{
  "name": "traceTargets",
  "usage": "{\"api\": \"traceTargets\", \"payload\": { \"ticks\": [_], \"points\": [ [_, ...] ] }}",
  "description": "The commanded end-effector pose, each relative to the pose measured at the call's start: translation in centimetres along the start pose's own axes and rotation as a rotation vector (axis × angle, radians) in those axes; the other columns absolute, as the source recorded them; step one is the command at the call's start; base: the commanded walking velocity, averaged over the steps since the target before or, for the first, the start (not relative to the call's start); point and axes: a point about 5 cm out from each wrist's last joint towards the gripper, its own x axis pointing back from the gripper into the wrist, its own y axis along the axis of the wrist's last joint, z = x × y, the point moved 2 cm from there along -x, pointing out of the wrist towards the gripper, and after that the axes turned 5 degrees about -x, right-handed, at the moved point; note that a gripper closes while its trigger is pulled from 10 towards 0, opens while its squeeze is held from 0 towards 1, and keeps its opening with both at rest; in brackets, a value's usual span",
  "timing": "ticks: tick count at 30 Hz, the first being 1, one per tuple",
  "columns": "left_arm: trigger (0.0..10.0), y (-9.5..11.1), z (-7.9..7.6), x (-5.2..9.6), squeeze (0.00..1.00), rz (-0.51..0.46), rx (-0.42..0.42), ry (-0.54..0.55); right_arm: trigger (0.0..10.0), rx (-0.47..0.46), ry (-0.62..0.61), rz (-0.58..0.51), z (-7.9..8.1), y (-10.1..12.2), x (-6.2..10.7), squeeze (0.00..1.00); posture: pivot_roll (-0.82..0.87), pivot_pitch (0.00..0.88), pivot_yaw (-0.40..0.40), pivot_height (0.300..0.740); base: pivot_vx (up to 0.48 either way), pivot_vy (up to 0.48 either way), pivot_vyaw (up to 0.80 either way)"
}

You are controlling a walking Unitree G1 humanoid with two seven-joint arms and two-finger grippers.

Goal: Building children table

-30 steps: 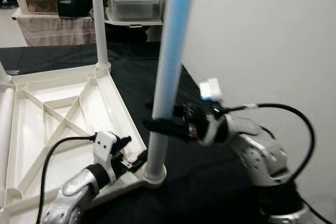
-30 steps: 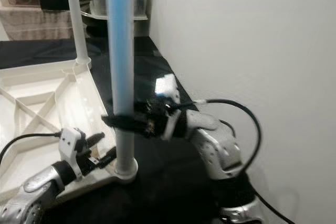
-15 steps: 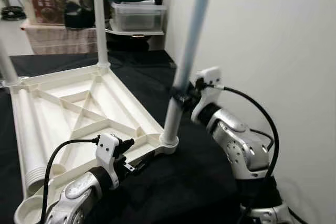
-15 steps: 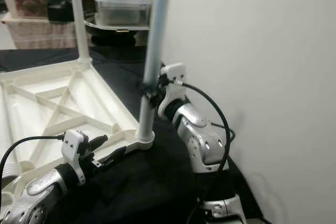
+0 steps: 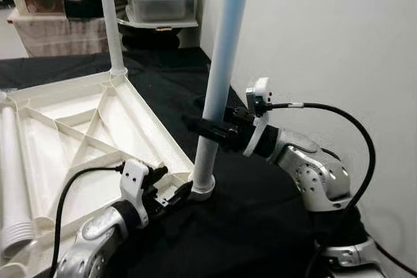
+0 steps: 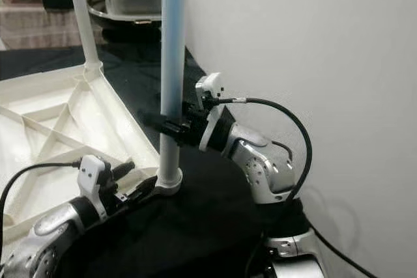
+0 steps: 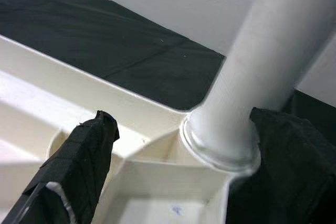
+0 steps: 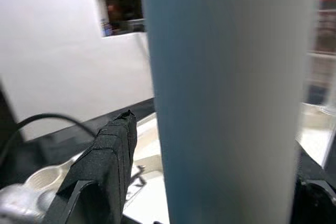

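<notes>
The white table top (image 5: 130, 115) lies upside down on a black cloth. A pale blue-white leg (image 5: 221, 56) stands in the near right corner socket (image 5: 202, 190). My right gripper (image 5: 207, 128) is open around this leg about a third of the way up, and its fingers (image 8: 105, 166) stand apart around the tube in the right wrist view. My left gripper (image 5: 172, 187) is open at that corner. Its fingers (image 7: 79, 166) stand apart on either side of the socket (image 7: 220, 145). A second white leg (image 5: 107, 17) stands upright in the far corner.
A loose ribbed leg (image 5: 10, 161) lies along the table top's left side. A white wall (image 5: 326, 30) runs close on the right. Storage boxes and a lidded pot (image 5: 159, 1) stand on a shelf behind. Black cloth (image 5: 247, 226) covers the surface by the corner.
The whole view has shifted as my head moved. My right gripper is open around the leg and its arm has swung round it. My left gripper stays at the corner.
</notes>
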Motion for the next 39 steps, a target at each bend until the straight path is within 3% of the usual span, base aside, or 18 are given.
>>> {"api": "traceTargets", "payload": {
  "ticks": [1,2,3,8,9,11,13,14,16,19,20,21,26,27,30,31,33,39],
  "points": [
    [10.0,-0.4,-0.2,0.1,0.00,0.006,0.019,-0.002,9.0,0.022,0.147,0.016,2.0,-0.3,-0.6,0.00,0.04,0.000,-0.136,0.740,0.000,0.000,0.00],
    [10.0,-0.4,-0.2,0.1,0.00,0.006,0.019,-0.002,9.0,0.022,0.147,0.016,2.0,-0.3,-0.6,0.00,0.04,0.000,-0.136,0.740,0.000,0.000,0.00],
    [10.0,-0.5,-0.2,0.2,0.00,0.009,0.020,-0.002,0.0,-0.003,0.260,0.014,3.4,-0.4,0.1,0.00,0.04,0.000,-0.137,0.740,0.000,0.000,0.00],
    [10.0,-0.6,-0.1,0.4,0.00,0.013,0.020,0.001,0.0,0.007,0.285,0.042,3.8,-0.8,1.3,0.00,0.04,0.000,-0.134,0.740,0.000,0.000,0.00],
    [10.0,-0.6,-0.1,0.3,0.00,0.015,0.020,-0.002,0.0,0.050,0.148,0.083,2.1,-1.3,1.2,0.00,0.03,0.000,-0.130,0.740,0.000,0.000,0.00],
    [10.0,-0.6,-0.1,0.2,0.00,0.015,0.020,-0.003,0.0,0.062,0.113,0.092,1.6,-1.4,1.1,0.00,0.03,0.000,-0.130,0.740,0.000,0.000,0.00],
    [10.0,-0.6,-0.2,0.0,0.00,0.013,0.019,-0.008,0.0,0.080,-0.356,0.179,-3.4,-2.6,0.4,0.00,0.02,0.000,-0.128,0.740,0.000,0.000,0.00],
    [10.0,-0.6,-0.2,0.0,0.00,0.013,0.019,-0.008,0.0,0.080,-0.356,0.179,-3.4,-2.6,0.4,0.00,0.02,0.000,-0.128,0.740,0.000,0.000,0.00],
    [10.0,-0.6,-0.3,-0.1,0.00,0.011,0.020,-0.013,0.0,0.128,-0.983,0.268,-8.5,-4.3,3.8,0.00,0.02,0.000,-0.126,0.740,0.000,0.000,0.00],
    [10.0,-0.6,-0.3,-0.1,0.00,0.011,0.020,-0.016,0.0,0.101,-1.108,0.264,-8.4,-5.1,4.8,0.00,0.03,0.000,-0.126,0.740,0.000,0.000,0.00],
    [10.0,-0.6,-0.3,-0.1,0.00,0.011,0.020,-0.015,3.5,0.088,-1.110,0.274,-7.7,-5.7,4.5,0.00,0.03,0.000,-0.126,0.740,0.000,0.000,0.00],
    [10.0,-0.6,-0.2,0.0,0.00,0.012,0.019,-0.014,10.0,0.088,-1.065,0.277,-6.9,-6.0,3.8,0.00,0.03,0.000,-0.126,0.740,0.000,0.000,0.00],
    [10.0,-0.6,-0.2,0.1,0.00,0.014,0.018,-0.014,10.0,0.040,-0.922,0.171,-5.1,-5.3,2.1,0.00,0.02,0.000,-0.120,0.740,0.000,0.000,0.00],
    [10.0,-0.6,-0.2,0.0,0.00,0.014,0.017,-0.018,10.0,-0.033,-0.781,0.057,-4.3,-3.9,1.1,1.00,0.02,0.000,-0.120,0.740,0.000,0.000,0.00],
    [10.0,-0.6,-0.2,0.0,0.00,0.014,0.017,-0.019,10.0,-0.051,-0.741,0.031,-4.1,-3.4,0.7,1.00,0.02,0.000,-0.120,0.740,0.000,0.000,0.00],
    [10.0,-0.6,-0.2,-0.1,0.00,0.011,0.019,-0.019,10.0,-0.007,-0.503,-0.067,-3.1,-0.8,-0.3,0.00,0.02,0.000,-0.119,0.740,0.000,0.000,0.00],
    [10.0,-0.6,-0.2,-0.1,0.00,0.011,0.020,-0.019,10.0,0.027,-0.447,-0.098,-2.7,0.0,-0.6,0.00,0.02,0.000,-0.119,0.740,0.000,0.000,0.00],
    [10.0,-0.6,-0.3,-0.1,0.00,0.012,0.020,-0.024,10.0,-0.006,0.035,-0.170,2.4,2.4,-1.2,0.00,0.02,0.000,-0.122,0.740,0.000,0.000,0.00]
  ]
}}
